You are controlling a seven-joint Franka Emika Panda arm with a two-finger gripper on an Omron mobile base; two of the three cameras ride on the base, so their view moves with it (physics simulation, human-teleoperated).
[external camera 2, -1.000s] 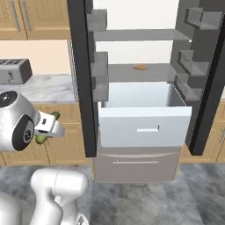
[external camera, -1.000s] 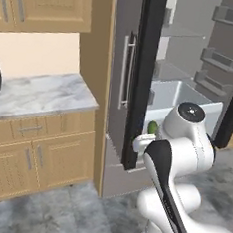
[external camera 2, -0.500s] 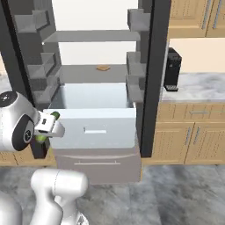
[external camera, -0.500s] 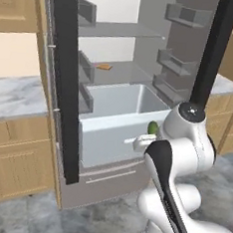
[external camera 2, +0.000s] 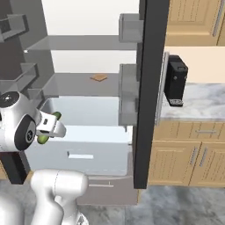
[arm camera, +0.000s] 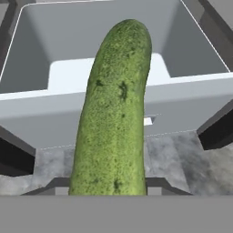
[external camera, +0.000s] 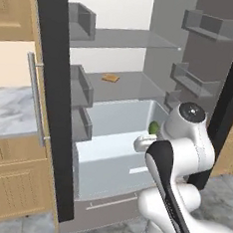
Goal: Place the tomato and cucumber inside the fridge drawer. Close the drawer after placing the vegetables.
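A: With the base still moving up to the open fridge, cucumber [arm camera: 116,113] clamped in the gripper [external camera 2: 49,127], long axis running out along the fingers. Green ends visible either side of the white hand in the right base view; tip peeking past the wrist in the left base view.

B: Held in front of the fridge drawer [external camera: 110,158], or over it?

A: Short of it, by the hand view. Drawer front below the cucumber's middle, open cavity beyond the tip. Probably carried lengthwise so as to go in nose-first over the front wall.

B: Drawer state?

A: Pulled out, open-topped, pale white-grey. Interior bare as far as visible; much of the floor hidden behind the cucumber. Tomato location: cannot tell from these views.

B: Surroundings?

A: Fridge doors [external camera: 50,97] swung wide, dark edges framing the opening on both sides. Glass shelves above the drawer; small brown item [external camera 2: 99,78] lying on the lower one. Grey door shelves [external camera: 201,26] on the inner door faces. Darker drawer front with thin bar handle [external camera 2: 101,185] beneath. Marble counter [external camera 2: 193,103] over wooden cabinets on either side, black appliance [external camera 2: 175,85] standing on the right-hand stretch. Grey tiled floor.

B: Stage of task?

A: Judged as mid-transport of the cucumber. Release, the tomato, and closing the drawer not yet done. Risk: the front wall of the drawer catching the cucumber if lowered too early.
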